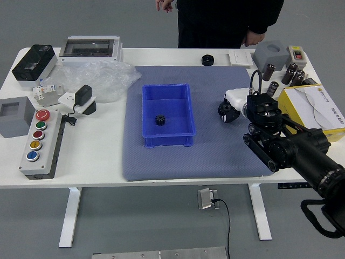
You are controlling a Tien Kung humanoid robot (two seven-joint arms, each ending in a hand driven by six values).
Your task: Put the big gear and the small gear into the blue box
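Observation:
My right hand (228, 111), white-backed with black fingers, is right of the blue box over the blue mat. Its fingers are curled on the big gear (223, 108), a black toothed piece whose left side shows; the rest is hidden by the hand. Inside the blue box (192, 116) lies the small black gear (160, 120), on the floor of the box left of its middle. No part of my left arm is visible.
A yellow box (310, 105) and dark cylinders (291, 73) stand at the right. Behind the mat is a round black part (207, 60). Plastic wrap (108, 81) and a button panel (42, 143) are left. A person stands at the far side, hands off the table.

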